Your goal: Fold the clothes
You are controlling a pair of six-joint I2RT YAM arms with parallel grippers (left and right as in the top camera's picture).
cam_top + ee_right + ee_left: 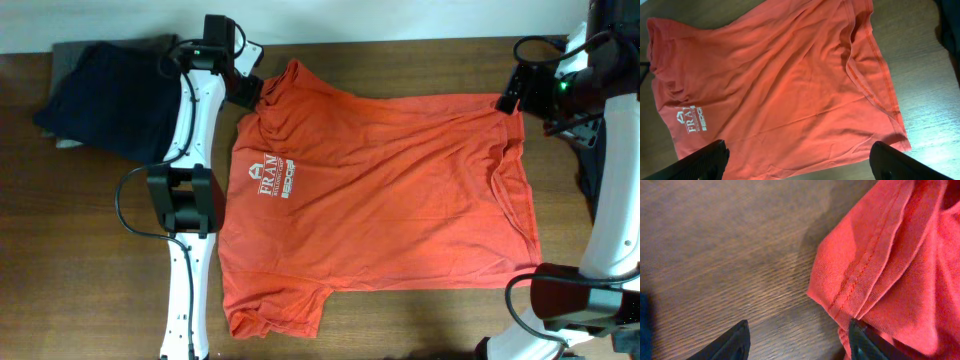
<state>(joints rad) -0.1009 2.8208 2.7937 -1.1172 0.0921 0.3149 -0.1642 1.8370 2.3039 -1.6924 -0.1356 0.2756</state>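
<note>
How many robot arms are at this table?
2. The left arm stands by the shirt's neck end, left gripper at a sleeve; the right arm is opposite, right gripper by the hem.

Red-orange T-shirt (400, 190), white lettering (268, 181)

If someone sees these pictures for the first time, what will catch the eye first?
A large red-orange T-shirt lies spread across the wooden table, its white lettering toward the left of the overhead view. The left gripper and right gripper stand open at its upper corners; dark clothes lie piled at upper left.
</note>
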